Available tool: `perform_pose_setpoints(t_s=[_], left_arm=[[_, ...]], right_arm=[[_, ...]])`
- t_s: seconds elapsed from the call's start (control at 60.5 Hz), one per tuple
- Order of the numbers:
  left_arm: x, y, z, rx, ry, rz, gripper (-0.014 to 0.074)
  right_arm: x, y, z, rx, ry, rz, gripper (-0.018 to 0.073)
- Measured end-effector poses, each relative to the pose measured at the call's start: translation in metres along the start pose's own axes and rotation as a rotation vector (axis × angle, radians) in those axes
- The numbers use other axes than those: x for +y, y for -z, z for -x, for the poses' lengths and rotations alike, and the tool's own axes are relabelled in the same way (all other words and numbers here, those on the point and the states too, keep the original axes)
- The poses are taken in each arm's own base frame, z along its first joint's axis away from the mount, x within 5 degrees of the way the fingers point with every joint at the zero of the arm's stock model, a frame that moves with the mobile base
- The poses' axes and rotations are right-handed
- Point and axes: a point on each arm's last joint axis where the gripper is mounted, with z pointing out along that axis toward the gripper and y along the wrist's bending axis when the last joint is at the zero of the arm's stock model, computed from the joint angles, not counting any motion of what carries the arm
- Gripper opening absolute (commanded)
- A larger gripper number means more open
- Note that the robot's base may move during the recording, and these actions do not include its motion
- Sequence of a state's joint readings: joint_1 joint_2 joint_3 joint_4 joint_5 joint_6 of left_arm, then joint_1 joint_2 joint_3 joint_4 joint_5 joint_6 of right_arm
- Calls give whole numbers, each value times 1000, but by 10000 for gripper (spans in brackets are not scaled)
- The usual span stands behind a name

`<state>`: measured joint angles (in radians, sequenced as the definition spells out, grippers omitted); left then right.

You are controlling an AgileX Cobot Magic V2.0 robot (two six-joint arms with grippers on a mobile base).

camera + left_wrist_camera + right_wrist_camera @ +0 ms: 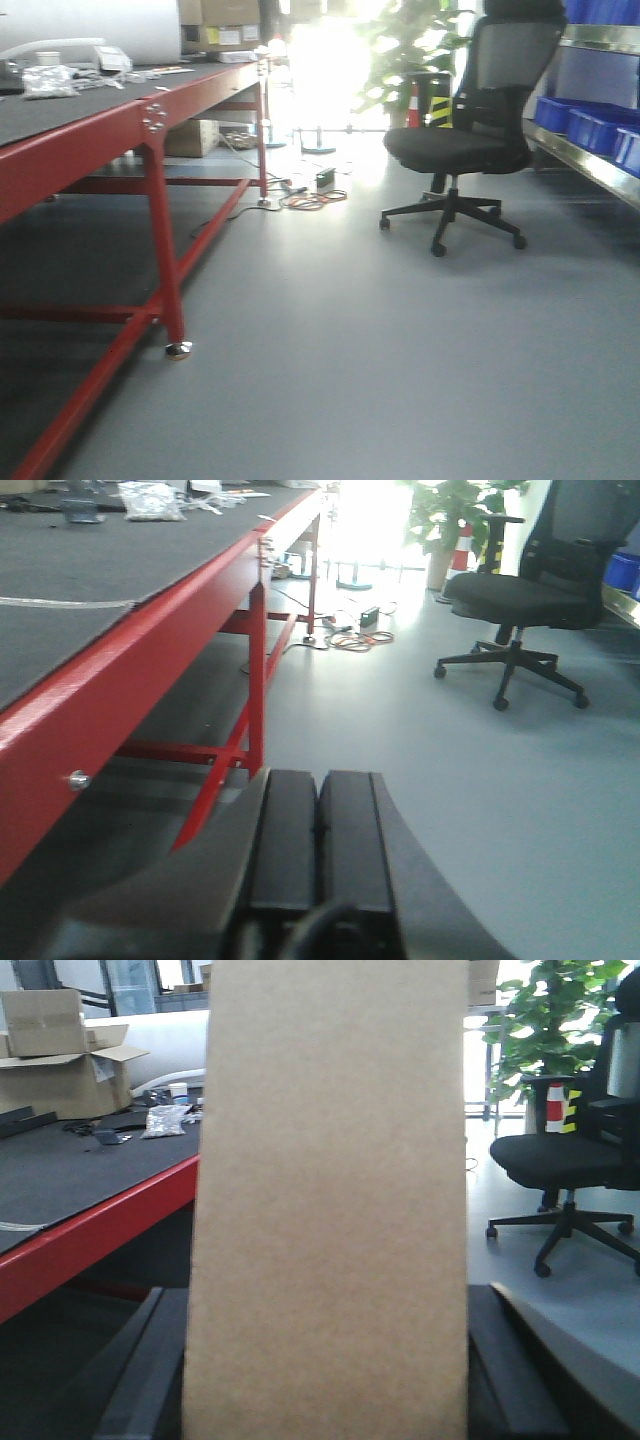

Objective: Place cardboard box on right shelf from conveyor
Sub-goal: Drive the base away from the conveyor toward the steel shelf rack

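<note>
Holding: the right gripper [325,1390] is clamped on the box [325,1200], with a dark finger [135,1380] showing at each lower side of it.
Box place: upright in that gripper, in the air and off the conveyor [70,110], which lies to its left.
Left gripper [320,830]: closed, its pads [285,830] pressed together with nothing between them, low beside the conveyor's red edge.
Stage: likely the carry; the placing is not yet done.
Shelf: a steel shelf [585,163] with blue bins [590,125] runs along the far right. I cannot tell if it is the target one.
Risk, slip: a tall box pinched between two narrow fingers could swing or slide out if the arm turns sharply.
Risk, collision: the chair [470,140] stands near the shelf side, so the box or the base could clip it on the way over.
Risk, blind approach: the box fills the right wrist view, so a shelf lip ahead would be hidden and the box might strike it.
Front view: shelf, bins and the cables [310,198] on the far floor; it shows neither gripper nor the box.
Right wrist only: the box and the grip on it.
Left wrist only: the closed, empty left gripper.
</note>
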<state>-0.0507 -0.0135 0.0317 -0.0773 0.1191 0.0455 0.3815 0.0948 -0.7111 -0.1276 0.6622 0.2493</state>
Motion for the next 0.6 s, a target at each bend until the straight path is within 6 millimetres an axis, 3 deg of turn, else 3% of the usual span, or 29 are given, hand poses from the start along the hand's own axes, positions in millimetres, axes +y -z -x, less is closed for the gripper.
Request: perform_pose_setpoints(t_s=[0.595], left_arm=[[0,0,0,0,0,0,-116]], right_arm=[[0,1,0,-3,0,0,109]])
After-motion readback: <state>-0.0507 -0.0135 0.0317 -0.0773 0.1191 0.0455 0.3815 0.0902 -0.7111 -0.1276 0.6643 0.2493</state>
